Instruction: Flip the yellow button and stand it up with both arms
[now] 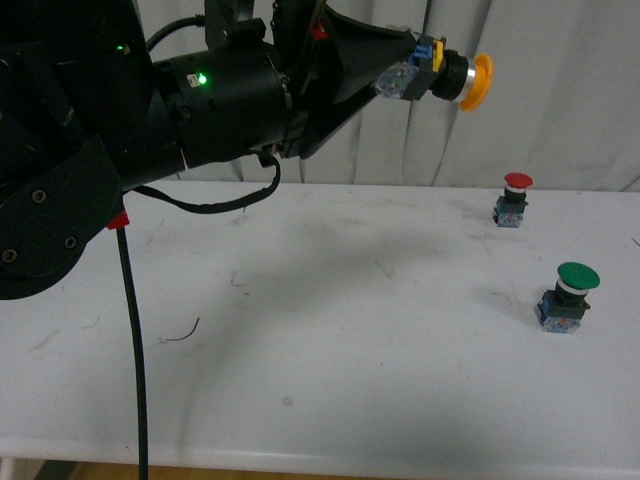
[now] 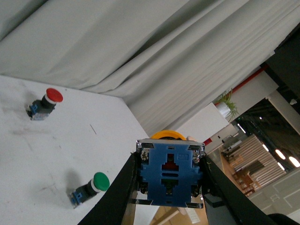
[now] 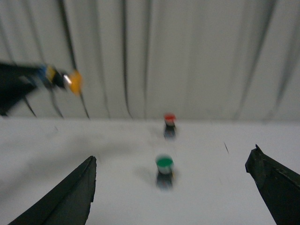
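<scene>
Closest in front view, the L arm (image 1: 120, 150) fills the near-left corner, green light lit on its body, w/ a black cable (image 1: 135, 350) hanging down past the table (image 1: 330, 340) edge. The L gripper (image 1: 400, 72) is closed on the yellow btn (image 1: 452, 75), held up in the air well above the table. The btn lies sideways: blue contact block between the fingers, orange-yellow cap sticking out toward the R side. L wrist view shows the block's back face square to the cam, one black finger (image 2: 117, 192) pressed on each side.

R gripper (image 3: 173, 157): only in its own wrist view, which is blurred. Jaws spread wide, nothing between them, above the table.

Farther out on the table's R part, the green btn (image 1: 570, 297) stands upright. Beyond it, near the back edge, is the red btn (image 1: 514, 198), also upright. The two are apart. Behind all hangs a pale curtain (image 1: 560, 110).
</scene>
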Motion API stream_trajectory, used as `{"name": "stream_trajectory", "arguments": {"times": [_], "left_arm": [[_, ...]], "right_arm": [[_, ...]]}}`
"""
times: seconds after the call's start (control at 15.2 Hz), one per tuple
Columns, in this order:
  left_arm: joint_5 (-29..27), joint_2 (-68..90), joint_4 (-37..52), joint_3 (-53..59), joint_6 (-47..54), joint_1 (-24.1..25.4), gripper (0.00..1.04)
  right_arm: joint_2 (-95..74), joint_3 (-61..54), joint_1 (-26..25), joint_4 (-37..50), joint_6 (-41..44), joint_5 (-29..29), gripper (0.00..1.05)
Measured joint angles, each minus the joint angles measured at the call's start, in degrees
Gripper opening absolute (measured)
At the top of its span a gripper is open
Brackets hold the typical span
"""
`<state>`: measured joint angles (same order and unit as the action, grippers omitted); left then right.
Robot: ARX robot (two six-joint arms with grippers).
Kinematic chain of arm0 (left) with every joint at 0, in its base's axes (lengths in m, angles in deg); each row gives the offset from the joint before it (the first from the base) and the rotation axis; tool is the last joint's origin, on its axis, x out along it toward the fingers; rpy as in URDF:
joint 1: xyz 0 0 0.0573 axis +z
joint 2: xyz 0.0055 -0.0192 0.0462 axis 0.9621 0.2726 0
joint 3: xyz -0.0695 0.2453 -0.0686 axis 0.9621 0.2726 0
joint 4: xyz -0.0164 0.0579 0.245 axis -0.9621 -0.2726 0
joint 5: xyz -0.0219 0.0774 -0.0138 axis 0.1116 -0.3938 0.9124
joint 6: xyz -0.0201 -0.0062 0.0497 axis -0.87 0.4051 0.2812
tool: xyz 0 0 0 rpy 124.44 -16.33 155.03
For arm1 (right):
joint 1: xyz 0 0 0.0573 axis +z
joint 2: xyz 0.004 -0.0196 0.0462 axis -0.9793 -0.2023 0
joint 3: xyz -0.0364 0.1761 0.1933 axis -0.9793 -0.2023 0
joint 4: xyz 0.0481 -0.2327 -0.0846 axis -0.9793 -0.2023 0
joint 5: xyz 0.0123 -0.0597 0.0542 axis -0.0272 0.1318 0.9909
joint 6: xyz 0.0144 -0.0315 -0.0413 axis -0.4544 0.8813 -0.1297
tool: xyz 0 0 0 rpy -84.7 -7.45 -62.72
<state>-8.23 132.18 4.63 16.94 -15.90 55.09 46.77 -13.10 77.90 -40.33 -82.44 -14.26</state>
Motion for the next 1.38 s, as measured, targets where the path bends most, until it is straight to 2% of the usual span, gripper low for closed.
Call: {"name": "stream_trajectory", "arguments": {"times": [0.07,0.13,0.26,0.33,0.46,0.66,0.92,1.12,1.38], "left_arm": [[-0.1,0.2,-1.4,0.0,-0.2,-0.3,0.32],[-0.2,0.3,-2.4,-0.3,-0.2,-0.4,0.32],[-0.4,0.4,-2.3,-1.0,-0.2,-0.5,0.32],[-0.9,0.5,-2.2,-1.6,-0.2,-0.5,0.32],[-1.1,0.5,-1.6,-2.2,-0.3,-0.5,0.32],[-1.7,0.5,-0.8,-2.8,-0.7,-0.4,0.32],[-1.7,0.5,-0.4,-2.7,-0.9,-0.4,0.32],[-1.6,0.5,0.0,-2.5,-0.9,-0.5,0.32],[-1.7,0.9,-0.6,-2.5,-0.8,-0.3,0.32]], "right_arm": [[-4.0,0.0,-3.3,11.6,-0.1,8.3,0.98],[-13.1,0.3,-4.3,22.5,-0.8,12.5,0.98],[-36.8,5.7,-6.8,45.2,-5.7,16.0,0.98],[-50.8,13.2,-7.6,58.0,-11.0,17.6,0.98],[-73.4,27.4,-7.3,72.3,-24.7,22.5,0.98],[-99.3,40.0,-3.6,72.7,-46.7,24.5,0.98],[-114.5,43.2,4.0,72.6,-71.5,22.5,0.98],[-117.5,46.6,9.9,72.6,-79.6,20.3,0.98],[-116.8,49.1,10.8,72.8,-83.5,19.0,0.98]]}}
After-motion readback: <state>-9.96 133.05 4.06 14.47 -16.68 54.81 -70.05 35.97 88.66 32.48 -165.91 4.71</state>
